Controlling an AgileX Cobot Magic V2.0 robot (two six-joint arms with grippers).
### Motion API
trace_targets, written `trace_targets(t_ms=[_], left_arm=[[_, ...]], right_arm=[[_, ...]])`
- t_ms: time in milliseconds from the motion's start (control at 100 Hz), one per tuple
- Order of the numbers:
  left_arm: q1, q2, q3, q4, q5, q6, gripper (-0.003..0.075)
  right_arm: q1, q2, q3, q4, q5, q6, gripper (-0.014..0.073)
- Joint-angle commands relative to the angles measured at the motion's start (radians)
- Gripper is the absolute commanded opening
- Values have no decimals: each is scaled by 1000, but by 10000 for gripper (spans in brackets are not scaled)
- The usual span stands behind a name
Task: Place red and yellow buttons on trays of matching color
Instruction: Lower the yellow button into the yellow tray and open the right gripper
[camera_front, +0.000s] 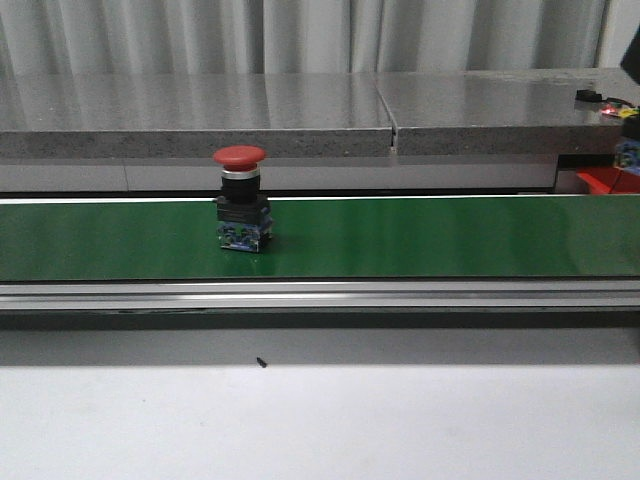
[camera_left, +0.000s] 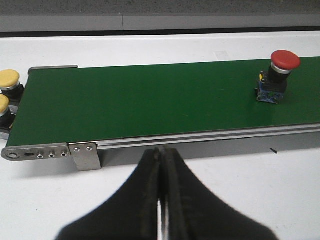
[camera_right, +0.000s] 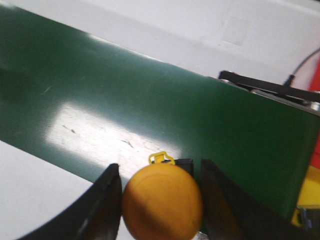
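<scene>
My right claw (camera_right: 161, 200) is clamped on a yellow button (camera_right: 162, 201) with a round, smooth cap, above the green belt (camera_right: 150, 115). My left claw (camera_left: 161, 165) is pressed together, empty. A red mushroom-cap button (camera_front: 241, 208) stands upright on the belt.

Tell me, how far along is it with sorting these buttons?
Two yellow buttons already sit past the belt's end, though no tray is visible. The right gripper holds another yellow button. The red button waits on the green belt; the left gripper is shut, empty.
</scene>
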Motion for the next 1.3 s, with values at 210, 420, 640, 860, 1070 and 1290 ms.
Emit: trace_targets(t_ms=[210, 420, 640, 860, 1070, 1290], left_arm=[[-8, 9, -28, -6, -69, -10, -19], [-8, 9, -28, -6, -69, -10, -19], [-8, 9, -28, -6, -69, -10, -19], [-8, 9, -28, -6, -69, -10, -19], [-8, 9, -28, -6, -69, -10, -19], [-8, 9, -28, -6, -69, -10, -19]], right_arm=[[-203, -44, -2, 25, -85, 28, 192], [-325, -41, -2, 25, -137, 67, 192], [-409, -3, -2, 24, -208, 112, 192], [-519, 34, -2, 25, -245, 158, 192], [-573, 103, -2, 26, -264, 239, 192], [-573, 192, -2, 31, -302, 239, 192]])
